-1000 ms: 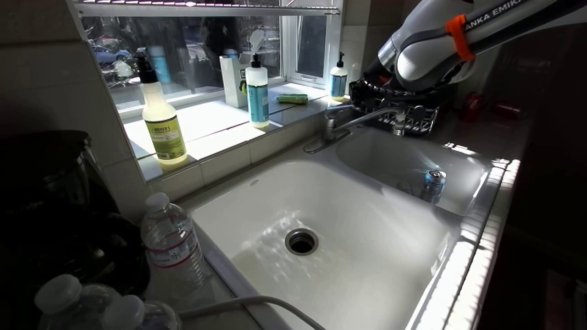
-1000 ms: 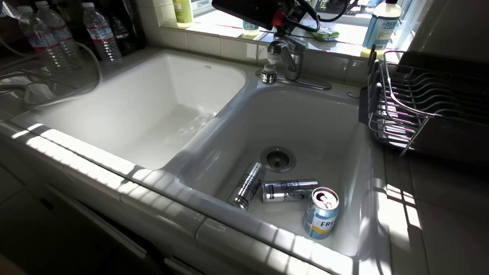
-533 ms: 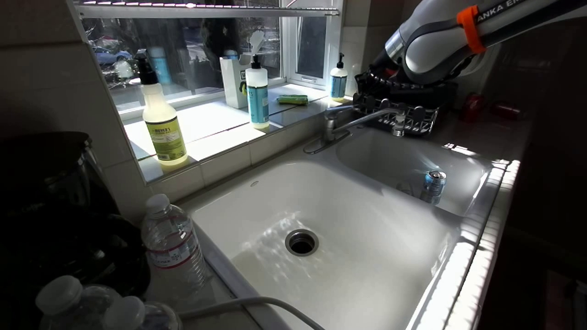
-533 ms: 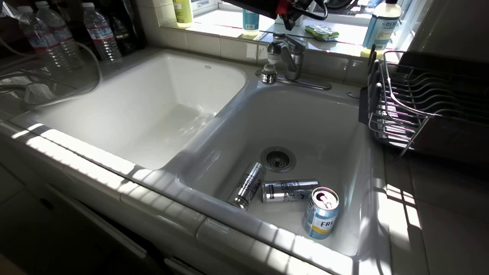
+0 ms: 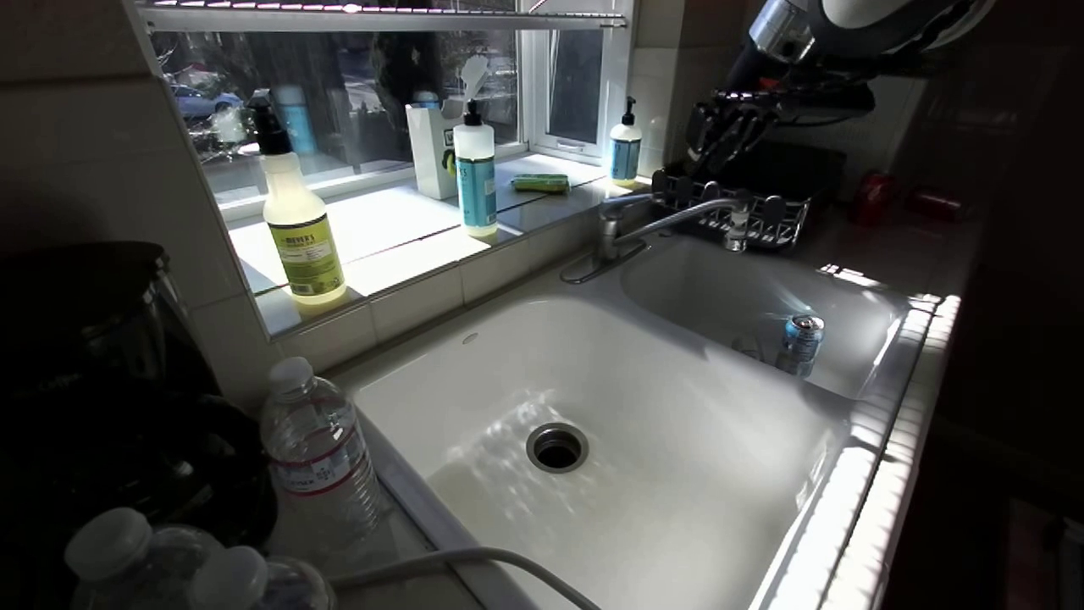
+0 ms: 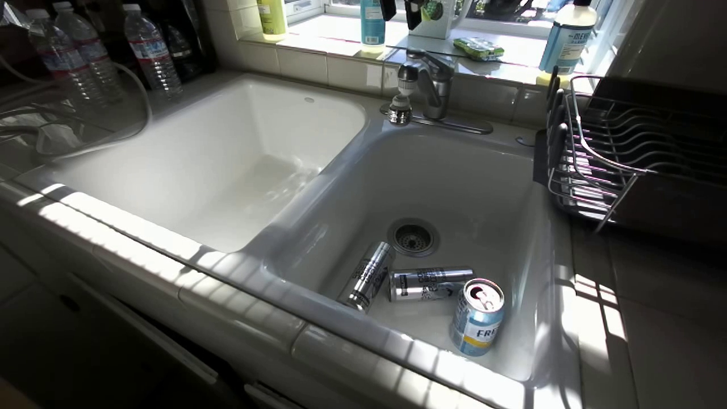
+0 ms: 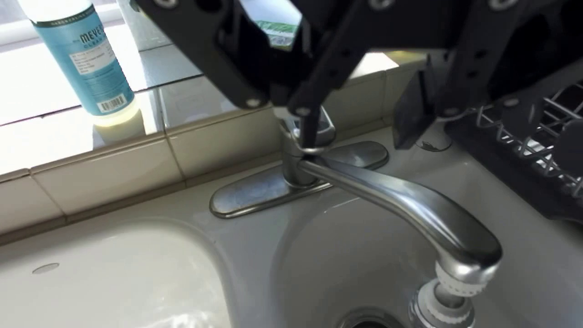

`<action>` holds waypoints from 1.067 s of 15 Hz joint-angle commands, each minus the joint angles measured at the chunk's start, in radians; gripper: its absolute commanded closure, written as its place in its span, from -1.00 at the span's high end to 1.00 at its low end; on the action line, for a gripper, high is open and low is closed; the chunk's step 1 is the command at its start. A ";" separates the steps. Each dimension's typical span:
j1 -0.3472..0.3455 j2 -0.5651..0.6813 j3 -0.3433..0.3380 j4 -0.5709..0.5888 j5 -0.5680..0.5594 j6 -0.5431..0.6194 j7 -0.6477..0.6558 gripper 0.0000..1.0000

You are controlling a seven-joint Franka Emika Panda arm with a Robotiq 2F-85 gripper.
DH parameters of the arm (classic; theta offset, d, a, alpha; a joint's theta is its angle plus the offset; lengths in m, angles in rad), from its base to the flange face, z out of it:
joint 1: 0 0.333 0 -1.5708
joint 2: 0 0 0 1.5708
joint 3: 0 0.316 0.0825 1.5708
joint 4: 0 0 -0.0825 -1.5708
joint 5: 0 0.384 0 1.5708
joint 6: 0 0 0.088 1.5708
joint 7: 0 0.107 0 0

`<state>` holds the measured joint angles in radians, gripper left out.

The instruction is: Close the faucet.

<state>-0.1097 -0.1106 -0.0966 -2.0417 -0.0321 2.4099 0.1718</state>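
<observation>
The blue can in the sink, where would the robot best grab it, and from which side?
Probably the upper wall of the blue can, coming from above: it stands upright and the walls of the basin rise around it. The fingers could close across its round sides, best turned so neither must squeeze in by the silver can lying close to it.

Arm high in an exterior view, black tool beneath, its two fingers downward and apart.
</observation>
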 commanded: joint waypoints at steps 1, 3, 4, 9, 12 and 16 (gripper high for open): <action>-0.006 -0.118 0.021 0.000 -0.053 -0.241 0.063 0.57; -0.012 -0.158 0.030 0.004 -0.084 -0.300 0.070 0.87; -0.015 -0.174 0.034 0.003 -0.100 -0.317 0.075 0.97; -0.039 -0.224 0.052 -0.016 -0.162 -0.345 0.159 1.00; -0.036 -0.199 0.043 0.013 -0.151 -0.342 0.154 1.00; -0.046 -0.207 0.050 0.009 -0.165 -0.358 0.187 1.00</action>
<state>-0.1521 -0.3182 -0.0494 -2.0350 -0.1990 2.0536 0.3602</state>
